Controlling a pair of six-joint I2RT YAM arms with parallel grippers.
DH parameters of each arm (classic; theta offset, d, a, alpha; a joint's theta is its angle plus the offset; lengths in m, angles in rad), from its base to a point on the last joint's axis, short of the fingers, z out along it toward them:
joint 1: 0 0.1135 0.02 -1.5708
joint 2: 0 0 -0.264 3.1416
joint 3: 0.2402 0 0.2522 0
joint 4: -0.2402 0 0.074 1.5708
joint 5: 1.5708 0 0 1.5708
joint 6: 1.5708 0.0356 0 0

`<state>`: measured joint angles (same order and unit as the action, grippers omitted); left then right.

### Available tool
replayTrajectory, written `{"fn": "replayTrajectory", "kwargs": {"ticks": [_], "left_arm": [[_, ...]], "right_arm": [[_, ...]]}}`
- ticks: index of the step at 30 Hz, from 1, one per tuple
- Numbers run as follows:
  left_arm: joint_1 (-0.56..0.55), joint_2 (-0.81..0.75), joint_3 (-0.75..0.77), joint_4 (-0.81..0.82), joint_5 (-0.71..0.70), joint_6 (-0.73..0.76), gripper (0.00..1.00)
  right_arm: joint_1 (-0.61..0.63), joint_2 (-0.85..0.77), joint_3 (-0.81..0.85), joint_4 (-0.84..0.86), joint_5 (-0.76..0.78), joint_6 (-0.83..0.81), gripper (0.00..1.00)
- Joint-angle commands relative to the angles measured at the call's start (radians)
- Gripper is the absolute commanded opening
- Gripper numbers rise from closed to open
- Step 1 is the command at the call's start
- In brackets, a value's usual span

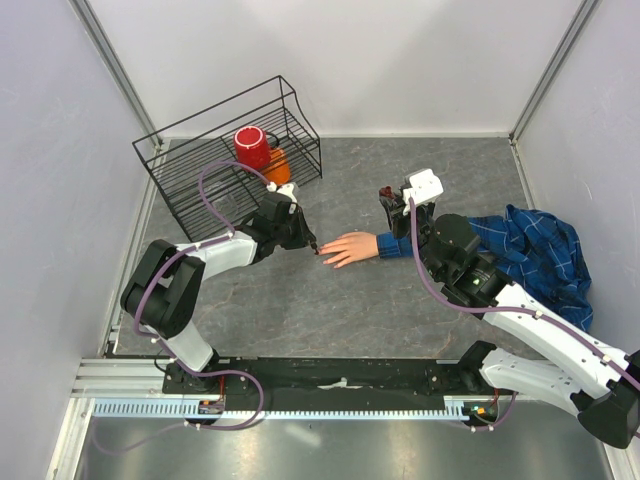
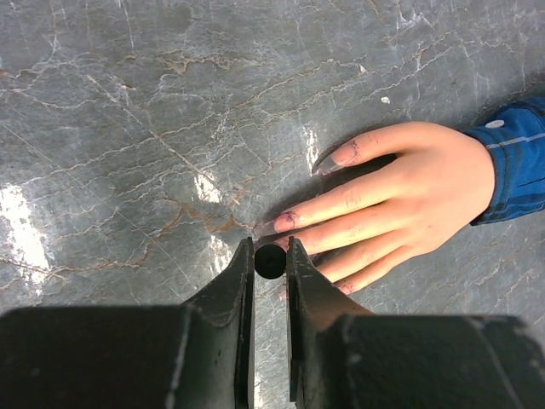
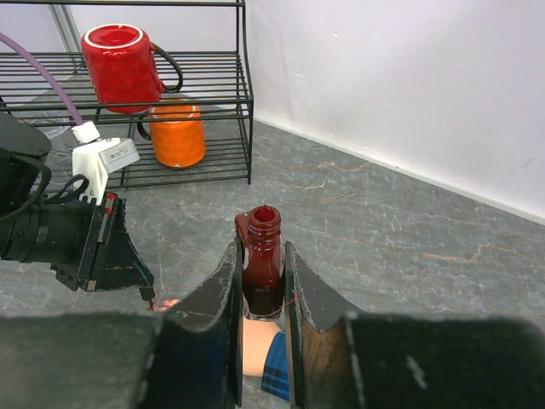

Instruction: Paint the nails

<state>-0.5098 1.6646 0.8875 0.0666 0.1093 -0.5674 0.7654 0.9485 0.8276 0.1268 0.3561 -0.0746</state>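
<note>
A peach fake hand [image 2: 417, 192] with a blue plaid cuff [image 2: 515, 162] lies flat on the grey table, fingers pointing left. The nails show at the fingertips: the thumb nail [image 2: 344, 154] and index nail [image 2: 285, 222] look pink with dark smudges. My left gripper [image 2: 270, 247] is shut on the black round brush cap [image 2: 270, 262], directly above the middle fingertips. In the top view the left gripper [image 1: 303, 237] holds the brush tip at the fingertips of the hand [image 1: 350, 248]. My right gripper [image 3: 262, 249] is shut on an uncapped dark red polish bottle [image 3: 262, 256], held upright above the cuff.
A black wire rack [image 1: 200, 190] stands at the back left with a red mug [image 1: 251, 147] and an orange cup [image 1: 277, 166] in it. The blue plaid sleeve [image 1: 535, 250] lies bunched at the right. Walls close in the left, back and right sides.
</note>
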Motion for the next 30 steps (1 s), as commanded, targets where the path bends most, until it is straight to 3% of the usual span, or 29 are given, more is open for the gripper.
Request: {"fn": "replayTrajectory", "kwargs": {"ticks": [1, 30], "left_arm": [[0.005, -0.011, 0.027, 0.053, 0.0, -0.022, 0.02], [0.005, -0.011, 0.033, 0.061, 0.023, -0.025, 0.02]], "right_arm": [[-0.005, 0.001, 0.028, 0.03, -0.012, 0.01, 0.0], [-0.003, 0.003, 0.027, 0.03, -0.02, 0.015, 0.0]]}}
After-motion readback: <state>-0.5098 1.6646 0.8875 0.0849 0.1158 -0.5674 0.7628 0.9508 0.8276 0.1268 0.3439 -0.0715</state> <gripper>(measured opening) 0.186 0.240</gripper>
